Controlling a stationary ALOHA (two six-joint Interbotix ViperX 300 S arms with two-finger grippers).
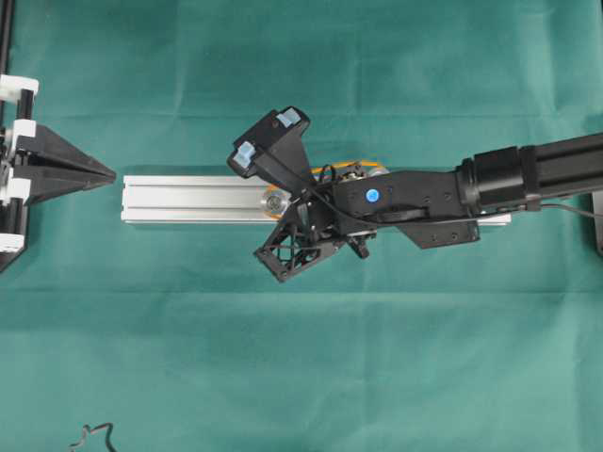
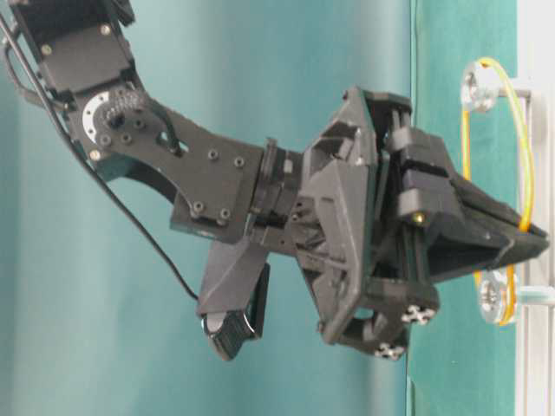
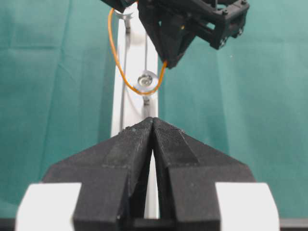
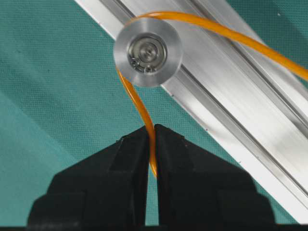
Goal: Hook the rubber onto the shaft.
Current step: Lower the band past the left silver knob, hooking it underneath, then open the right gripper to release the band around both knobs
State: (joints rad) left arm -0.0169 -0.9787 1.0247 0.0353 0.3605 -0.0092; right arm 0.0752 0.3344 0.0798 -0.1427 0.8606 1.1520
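Right fingers (image 4: 151, 144) pinch rubber (image 4: 144, 113) | loop's far end hidden

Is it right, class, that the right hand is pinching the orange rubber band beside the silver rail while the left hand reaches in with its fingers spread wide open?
Not quite. The left hand is shut, fingers together, as the left wrist view shows, and it sits back from the silver rail. The rest holds: the right hand is pinching the orange rubber band beside the rail.
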